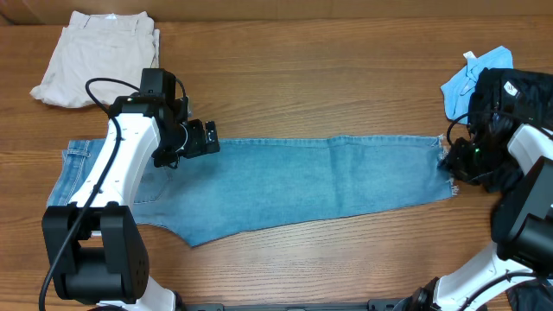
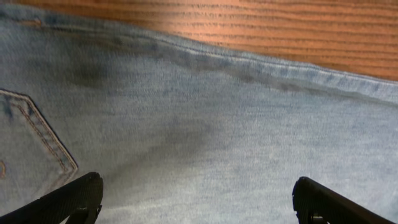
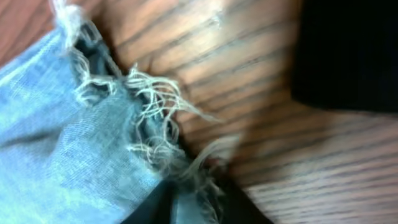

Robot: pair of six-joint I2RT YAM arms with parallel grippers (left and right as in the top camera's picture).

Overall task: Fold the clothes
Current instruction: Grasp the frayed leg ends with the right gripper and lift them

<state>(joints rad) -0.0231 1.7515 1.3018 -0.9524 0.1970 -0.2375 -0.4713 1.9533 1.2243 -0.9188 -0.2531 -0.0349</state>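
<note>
Jeans (image 1: 302, 181) look halved lengthwise, flat across tabletop (image 1: 302, 52) middle, waist at left edge, hems at right; crosswise folds remain. My left gripper (image 1: 200, 138) spread over seat; right gripper (image 1: 455, 161) at hems, grip I cannot tell.

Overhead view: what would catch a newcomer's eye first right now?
The light-blue jeans lie stretched long across the middle of the table. The left gripper hangs open over their seat end by a back pocket, while the right gripper sits at the frayed hem on the far right.
</note>
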